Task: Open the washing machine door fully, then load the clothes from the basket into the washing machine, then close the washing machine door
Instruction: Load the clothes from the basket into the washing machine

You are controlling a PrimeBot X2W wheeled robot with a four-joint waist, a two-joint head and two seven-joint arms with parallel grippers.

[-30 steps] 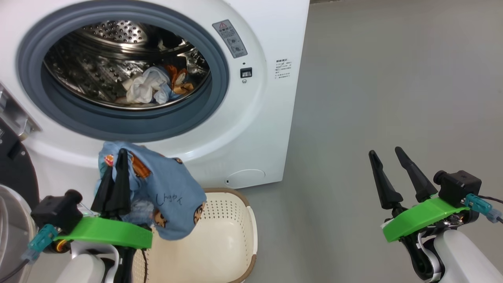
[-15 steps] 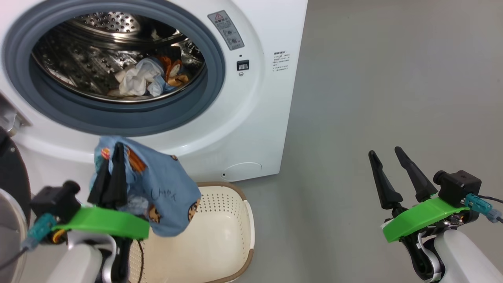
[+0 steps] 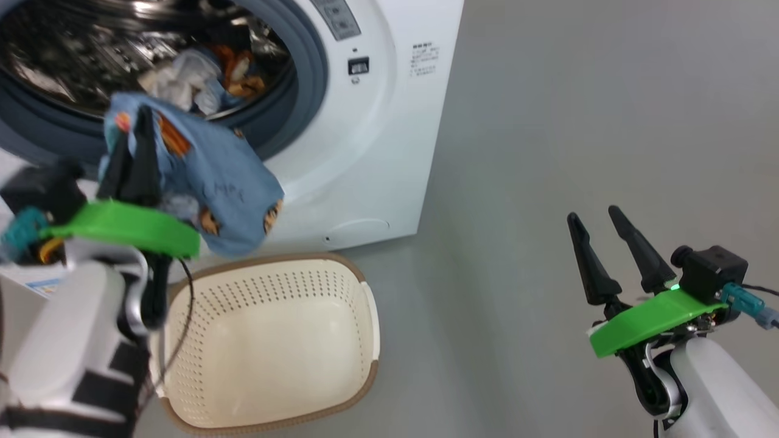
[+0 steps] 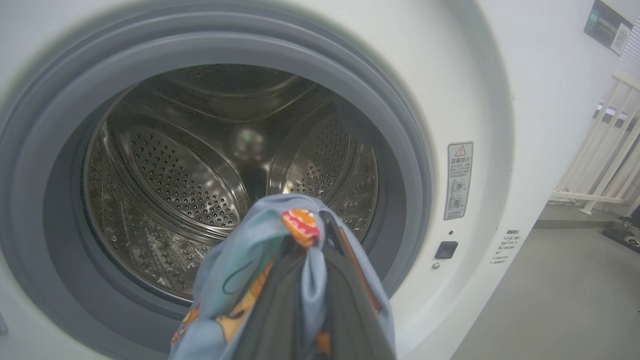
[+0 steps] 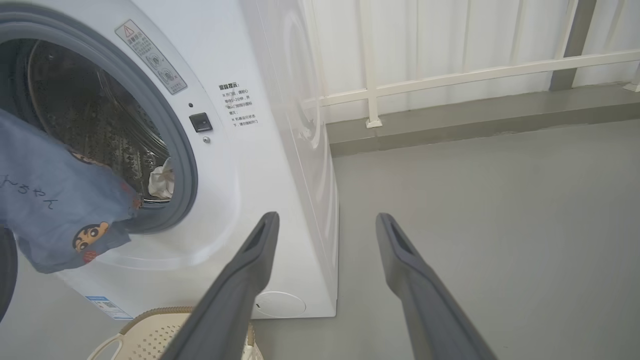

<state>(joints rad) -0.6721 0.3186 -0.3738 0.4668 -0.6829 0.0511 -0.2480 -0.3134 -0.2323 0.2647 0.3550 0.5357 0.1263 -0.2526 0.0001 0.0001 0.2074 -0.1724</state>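
The loading step was in hand: by the clenched left tool [image 3: 135,125] a blue garment [image 3: 225,182] was gripped just before the open drum [image 4: 165,165] of the washing machine [image 3: 377,152], where other clothes [image 3: 182,79] lay. The basket [image 3: 268,266] below looked emptied. A reach inside, then release, would be called for. The right tool [image 3: 593,214] was held spread, idle.

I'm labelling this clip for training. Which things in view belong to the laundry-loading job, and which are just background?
Job in hand:
- washing machine, standing open
- clothes already inside it
- blue garment, gripped by the left pincer
- basket, looks empty
- right pincer, open, holding nothing

Just there:
- white railing
- pale curtain behind it
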